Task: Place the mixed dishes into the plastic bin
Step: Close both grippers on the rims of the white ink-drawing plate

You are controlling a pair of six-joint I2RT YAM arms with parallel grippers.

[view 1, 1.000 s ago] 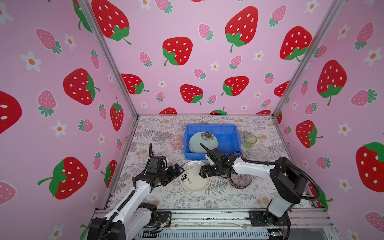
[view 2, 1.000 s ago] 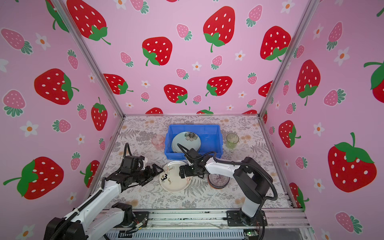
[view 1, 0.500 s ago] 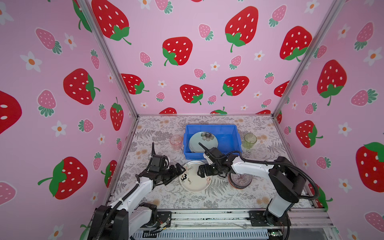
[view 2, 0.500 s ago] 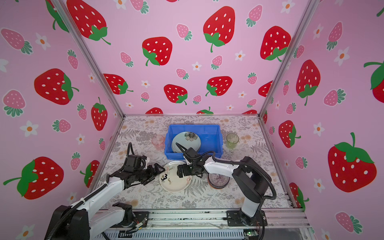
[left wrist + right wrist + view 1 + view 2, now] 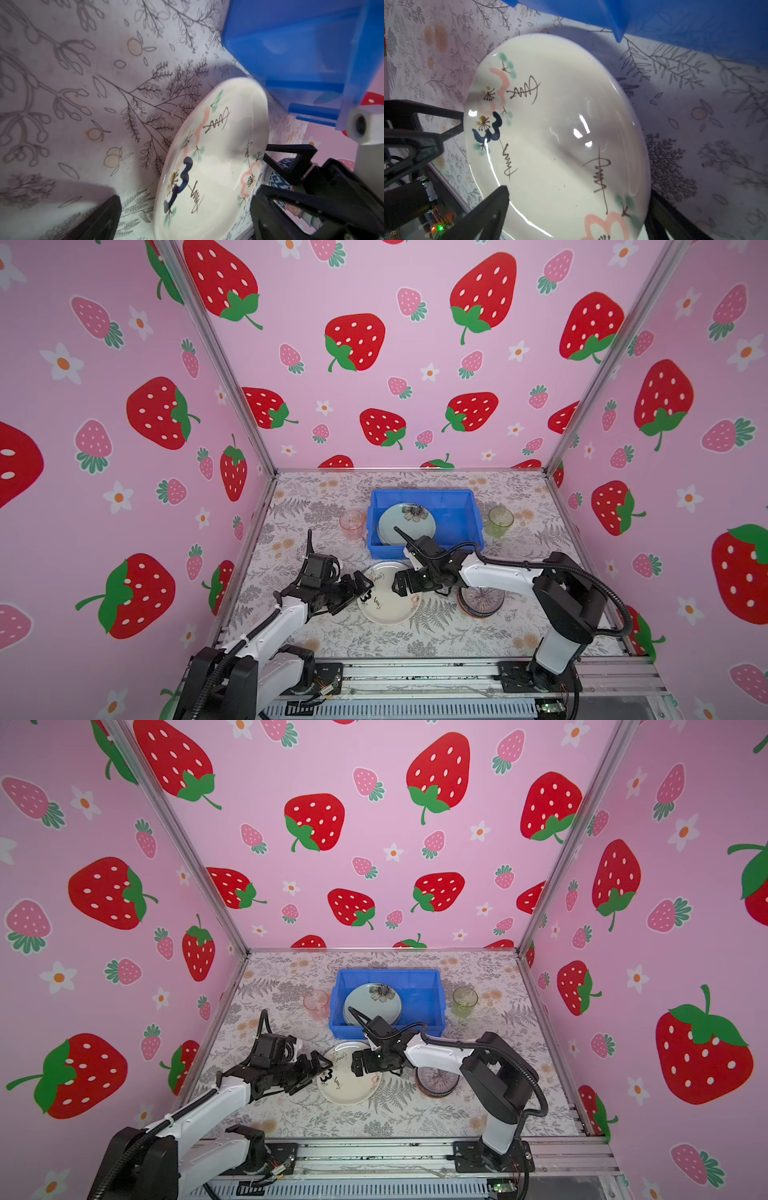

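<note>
Black jaws of the right gripper (image 5: pixel 405 588) are seen spread wide over the cream plate (image 5: pixel 384 608) at its 2 o'clock edge. The left gripper (image 5: pixel 365 585), likewise parted, is set at 10 o'clock. The plate is seen on the table (image 5: pixel 316 497), just short of the blue bin (image 5: pixel 457 512) at 12 o'clock, in which a flowered plate (image 5: pixel 405 522) is held. Stacked bowls (image 5: pixel 482 600) are placed at 3 o'clock.

Round cream glazed ceramic plate (image 5: pixel 560 124): one dark blue-black painted flower outline stands near its rim, clear in both wrist views. Brown brush scribbles (image 5: pixel 600 174) on the same plate are not legible.
</note>
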